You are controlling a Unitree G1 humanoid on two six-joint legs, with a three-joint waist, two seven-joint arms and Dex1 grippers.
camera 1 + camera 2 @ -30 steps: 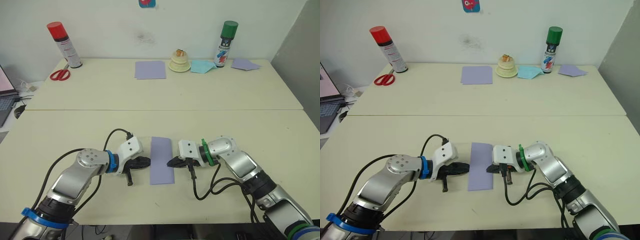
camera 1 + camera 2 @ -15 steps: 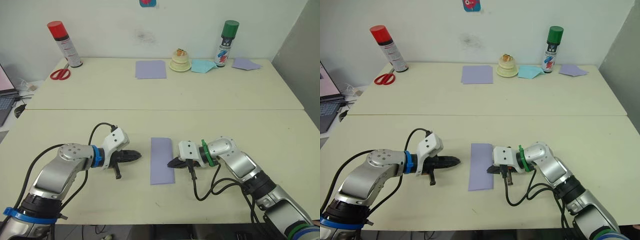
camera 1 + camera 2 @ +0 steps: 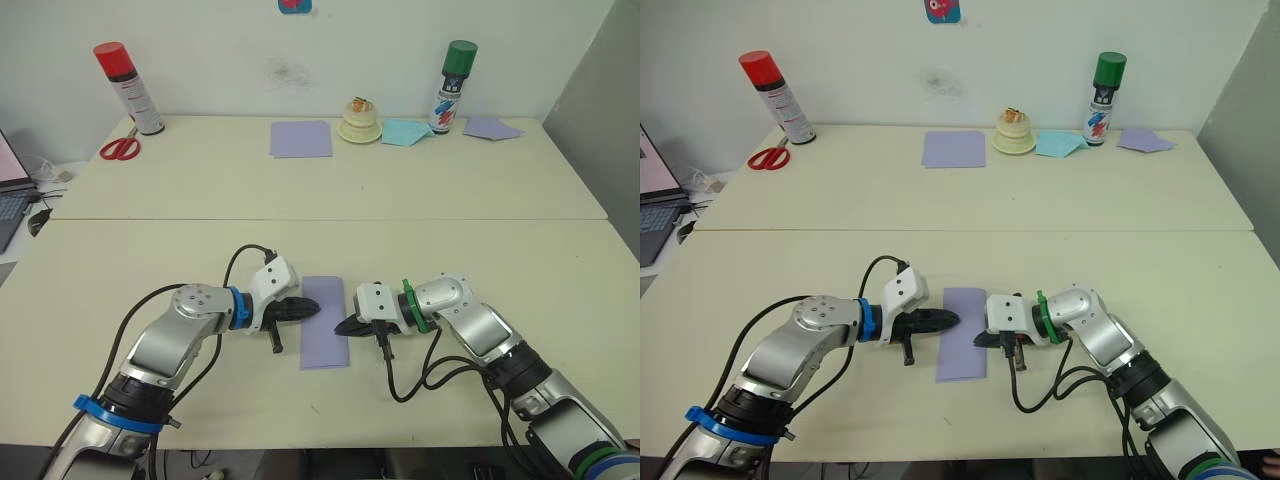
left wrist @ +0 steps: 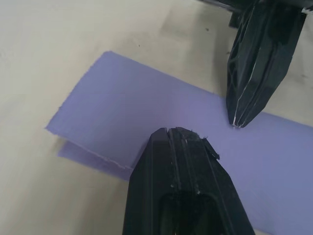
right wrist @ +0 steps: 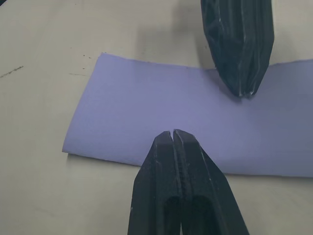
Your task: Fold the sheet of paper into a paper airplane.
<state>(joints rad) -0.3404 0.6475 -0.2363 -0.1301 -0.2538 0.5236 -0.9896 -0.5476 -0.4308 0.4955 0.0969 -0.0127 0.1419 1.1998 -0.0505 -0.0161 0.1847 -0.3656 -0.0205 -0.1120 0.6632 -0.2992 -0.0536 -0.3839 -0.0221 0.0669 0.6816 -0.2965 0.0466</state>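
Two closed grippers flanking paper [image 3: 324,321]

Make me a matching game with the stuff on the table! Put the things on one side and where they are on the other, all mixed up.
Things:
1. red-capped spray can
2. green-capped spray can
3. scissors
4. sheet of paper

Places:
A. between the two grippers, near edge of the table
B. far right, by the wall
C. far left corner, standing by the wall
D. lying flat just in front of the red-capped can

Pairs: 1-C, 2-B, 3-D, 4-A
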